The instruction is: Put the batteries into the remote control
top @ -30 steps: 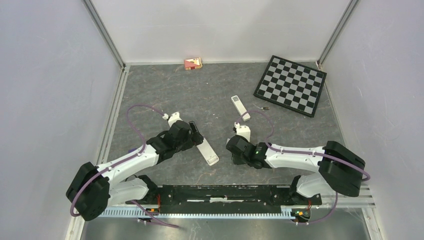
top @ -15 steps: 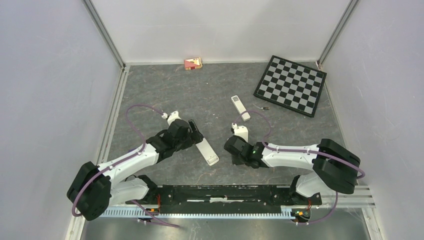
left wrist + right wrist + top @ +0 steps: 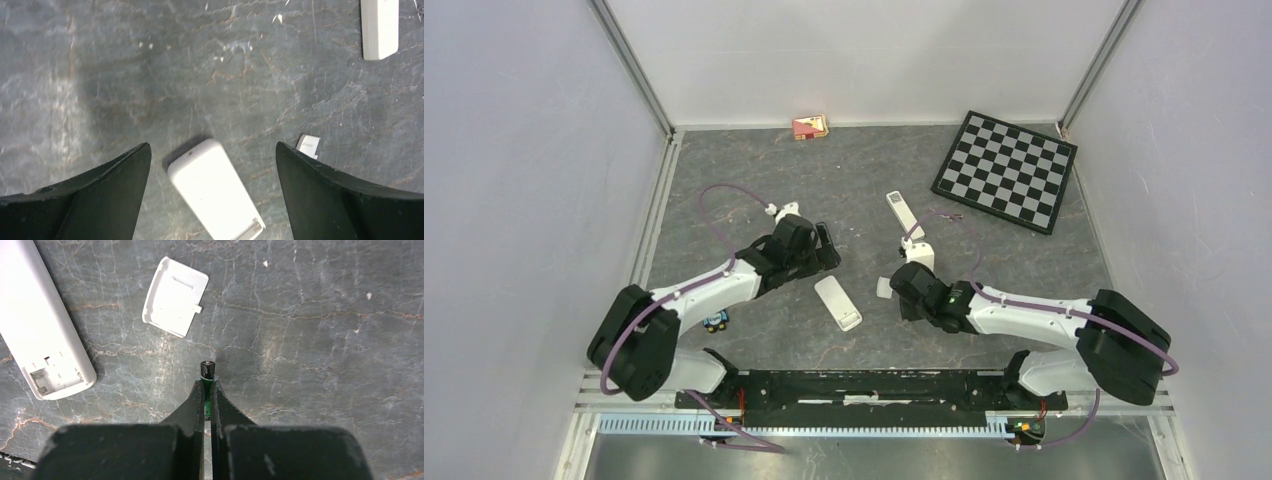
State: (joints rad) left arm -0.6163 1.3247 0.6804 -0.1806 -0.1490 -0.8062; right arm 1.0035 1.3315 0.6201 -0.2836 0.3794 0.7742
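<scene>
The table [image 3: 754, 190] is walled at 9, 12 and 3 o'clock, and its widest bare stretch runs from 10 to 12 o'clock of the remote [image 3: 837, 303]. The remote lies flat near the middle, toward the near edge, with its open battery bay facing up at its near end. The left gripper [image 3: 212, 146] hangs at the remote's 12 o'clock end, jaws spread as wide as they go and holding nothing. The right gripper [image 3: 207, 386] sits at the remote's 3 o'clock, pinched tight on a battery [image 3: 207, 369] whose dark tip pokes past the fingertips; whether it touches the floor cannot be told. Between this gripper and the remote, apart from both, lies the loose battery cover [image 3: 175, 296]. A second remote [image 3: 905, 215] lies at 1 o'clock, well apart. The checkerboard [image 3: 1005, 170] fills the far right corner at 2 o'clock, and a small red box [image 3: 810, 127] rests near the back wall at 12 o'clock.
</scene>
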